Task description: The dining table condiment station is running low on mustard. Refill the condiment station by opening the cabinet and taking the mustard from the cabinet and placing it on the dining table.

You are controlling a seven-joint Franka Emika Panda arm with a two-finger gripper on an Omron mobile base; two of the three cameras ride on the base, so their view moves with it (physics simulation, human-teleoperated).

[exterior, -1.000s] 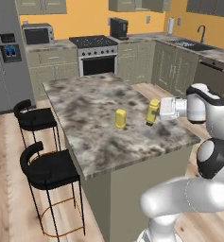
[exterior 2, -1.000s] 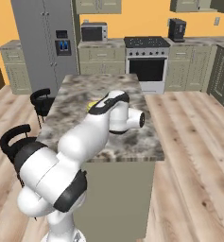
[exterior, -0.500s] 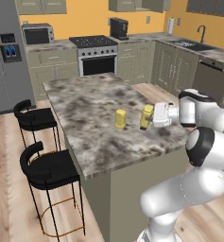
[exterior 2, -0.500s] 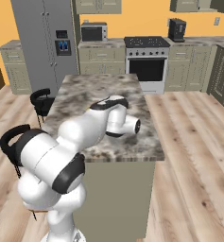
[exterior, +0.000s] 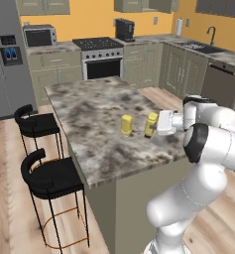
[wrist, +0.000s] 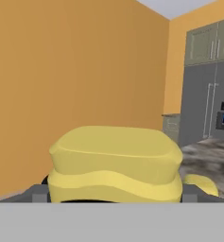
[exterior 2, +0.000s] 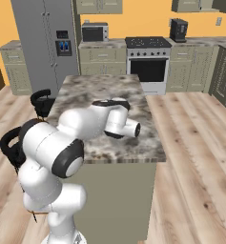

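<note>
My hand sits right of centre in the left base view, level with the mustard, which stands upright on the dining table with the hand right up against its right side. In the hand view the mustard bulks across the lower middle, very close to the camera, and a dark finger peeks out at its lower left. The jaws stand wide, about as far apart as they go; I can't tell from these pictures whether the pads press the bottle or merely flank it.

Just left of the mustard on the worktop stands a plain yellow container, near it but apart. Two black bar stools stand along the table's left edge, lower left of the frame. In the right base view my arm's white elbow lies across the worktop at the frame's middle
</note>
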